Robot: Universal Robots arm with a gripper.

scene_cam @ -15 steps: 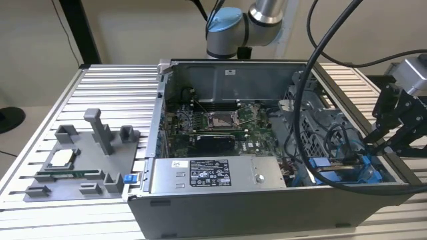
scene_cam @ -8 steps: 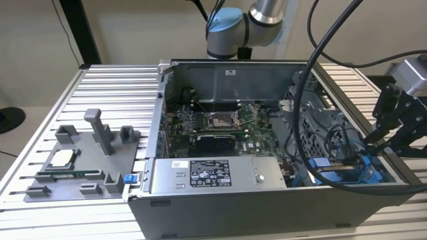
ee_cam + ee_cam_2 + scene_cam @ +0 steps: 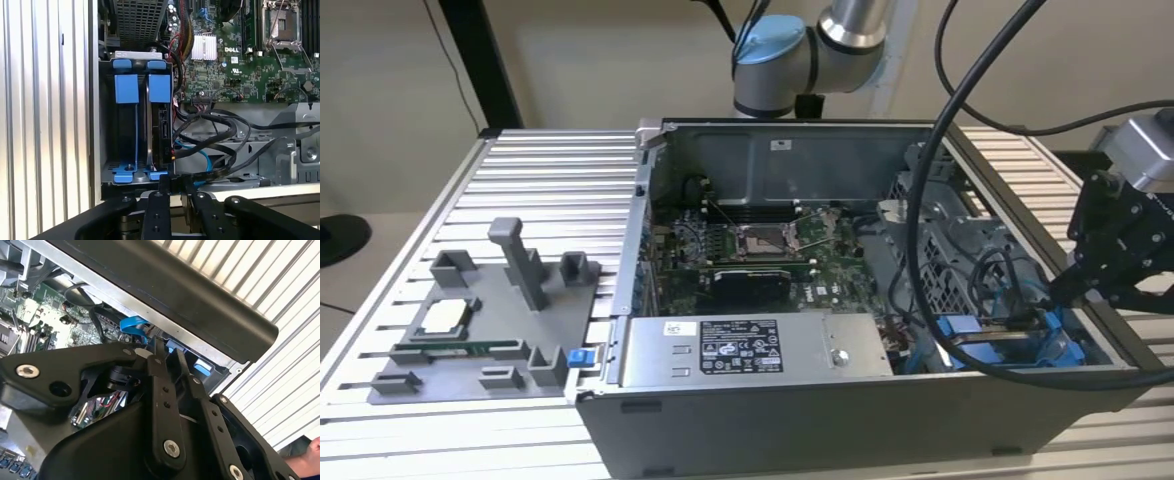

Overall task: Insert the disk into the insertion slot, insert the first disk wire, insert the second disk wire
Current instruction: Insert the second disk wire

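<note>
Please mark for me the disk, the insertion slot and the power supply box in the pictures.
the disk (image 3: 161,131), first wrist view, its dark narrow edge.
the insertion slot (image 3: 126,89), first wrist view, blue tab beside the disk.
the power supply box (image 3: 734,348), exterior view, its printed label.

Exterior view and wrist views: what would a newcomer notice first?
The open computer case on the slatted table, motherboard exposed, grabs the eye first. Then the insertion slot, its rails bright blue, in the first wrist view, with the black gripper close by among black cables.
</note>
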